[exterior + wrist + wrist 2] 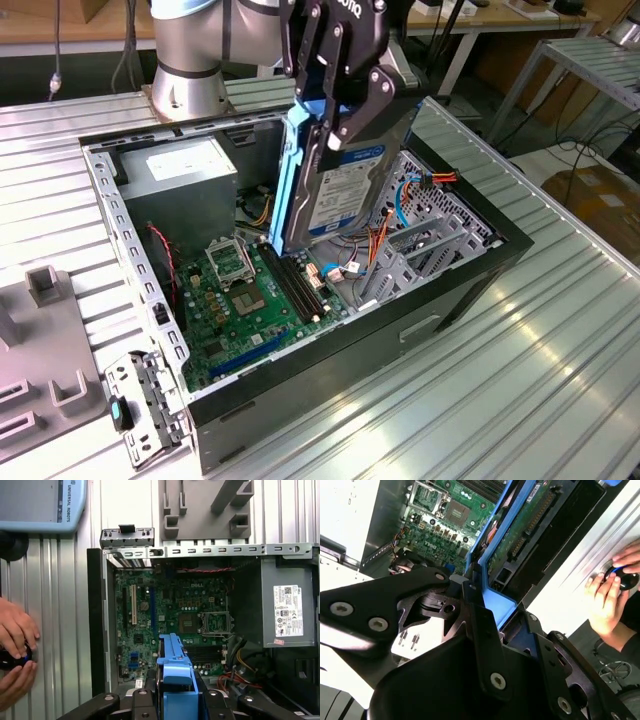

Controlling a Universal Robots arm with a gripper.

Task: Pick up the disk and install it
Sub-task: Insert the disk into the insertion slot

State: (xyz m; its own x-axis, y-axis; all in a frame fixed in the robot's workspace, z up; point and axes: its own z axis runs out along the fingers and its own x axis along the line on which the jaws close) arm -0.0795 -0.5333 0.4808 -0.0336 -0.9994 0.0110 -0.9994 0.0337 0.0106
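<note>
The ribbed metal worktop [560, 380] carries an open computer case [300, 400] with its motherboard exposed. Above it the disk [345, 195] hangs on edge, tilted, clear of the grey drive cage [425, 250]. The tool [325, 115] clamps its blue rail. Pick-up looks done and installing is not; seating calls for squaring disk with cage.
</note>
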